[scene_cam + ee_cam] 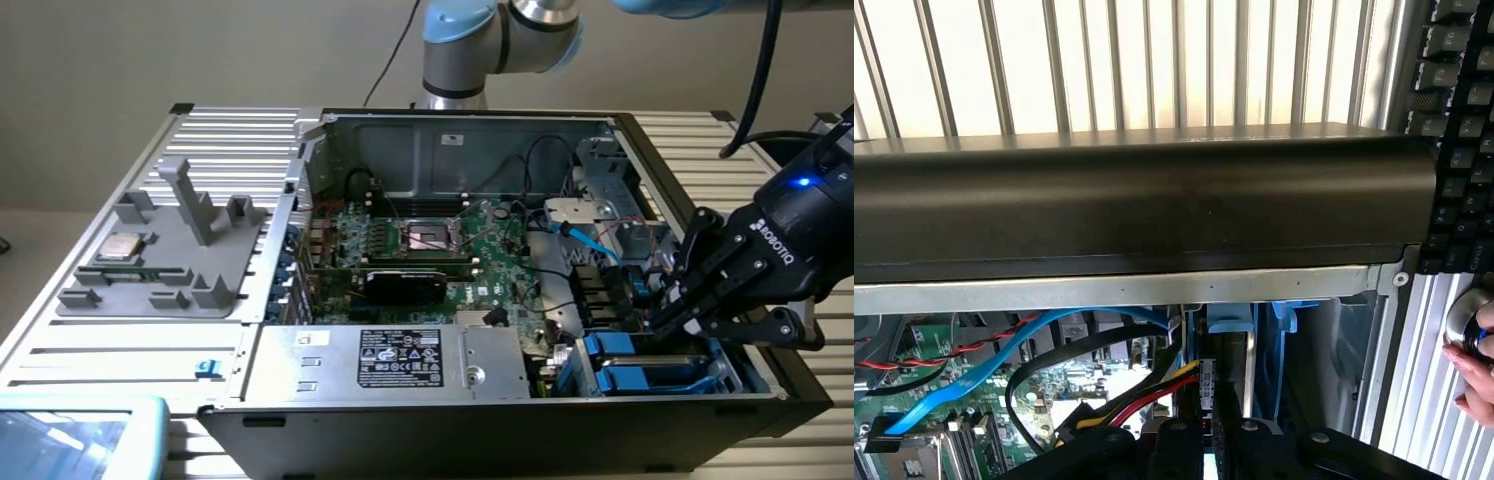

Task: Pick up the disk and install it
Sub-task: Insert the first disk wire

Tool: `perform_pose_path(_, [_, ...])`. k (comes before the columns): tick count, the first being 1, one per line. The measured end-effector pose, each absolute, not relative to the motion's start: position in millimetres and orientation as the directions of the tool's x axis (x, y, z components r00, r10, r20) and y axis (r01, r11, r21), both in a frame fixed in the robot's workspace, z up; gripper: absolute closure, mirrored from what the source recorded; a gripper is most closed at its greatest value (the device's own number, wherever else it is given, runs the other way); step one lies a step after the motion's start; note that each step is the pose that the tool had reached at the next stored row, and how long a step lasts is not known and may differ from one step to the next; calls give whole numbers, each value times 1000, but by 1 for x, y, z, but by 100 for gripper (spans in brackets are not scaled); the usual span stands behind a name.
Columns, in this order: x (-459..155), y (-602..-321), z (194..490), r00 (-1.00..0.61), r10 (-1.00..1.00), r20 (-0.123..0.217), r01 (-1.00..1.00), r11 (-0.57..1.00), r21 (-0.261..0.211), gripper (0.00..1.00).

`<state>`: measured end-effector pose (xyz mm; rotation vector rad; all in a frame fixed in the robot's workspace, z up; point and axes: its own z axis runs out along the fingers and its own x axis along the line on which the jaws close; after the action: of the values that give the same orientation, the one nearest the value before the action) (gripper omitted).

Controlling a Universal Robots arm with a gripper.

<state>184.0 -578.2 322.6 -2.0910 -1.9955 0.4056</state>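
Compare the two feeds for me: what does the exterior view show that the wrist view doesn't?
Exterior view: the stickered grey box, the CPU socket, and a grey fixture holding a small chip. Wrist view: a person's hand beside a keyboard, outside the case. Both: the gripper at the drive bay's blue rails, the green motherboard and the blue cable.
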Motion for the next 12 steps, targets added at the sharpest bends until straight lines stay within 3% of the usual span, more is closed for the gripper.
perform_pose_path(10, [184,-578,323,39,998,-45,937,-52,-346,84])
perform_pose_path(12, [184,-578,325,38,998,-46,937,-52,-346,76])
